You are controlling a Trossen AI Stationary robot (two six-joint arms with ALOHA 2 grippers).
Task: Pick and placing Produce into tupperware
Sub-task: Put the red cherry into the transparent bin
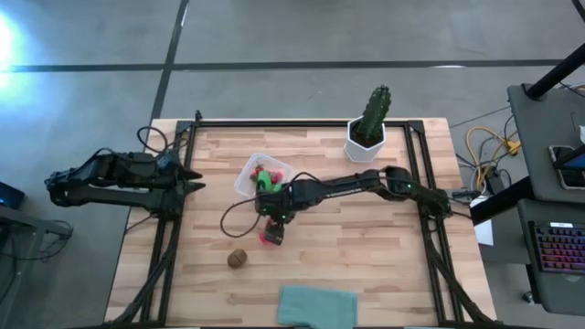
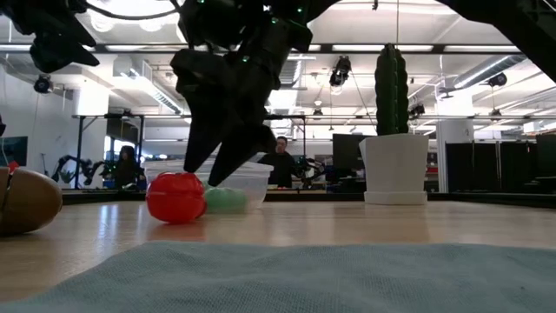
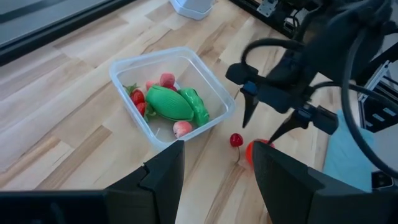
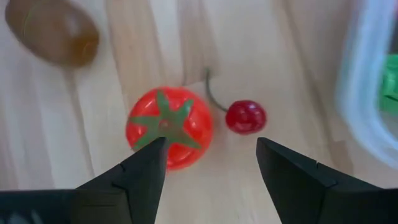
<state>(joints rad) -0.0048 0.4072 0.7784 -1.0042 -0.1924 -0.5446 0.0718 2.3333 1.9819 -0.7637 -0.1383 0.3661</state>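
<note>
The clear tupperware [image 1: 262,174] stands on the table left of centre, holding green oblong pieces [image 3: 171,102] and small red ones. On the wood nearer the front edge lie a red tomato [image 4: 169,127], a cherry [image 4: 245,117] and a brown kiwi [image 1: 238,259]. My right gripper [image 4: 211,155] hangs open, pointing steeply down just above the tomato and the cherry. One finger is over the tomato's edge; the other is on the cherry's far side. My left gripper [image 3: 217,180] waits open at the table's left edge, with nothing between its fingers.
A tall green cactus in a white pot [image 1: 370,123] stands at the back, right of centre. A teal folded cloth [image 1: 315,306] lies at the front edge. Black frame rails run along the table's left and right sides.
</note>
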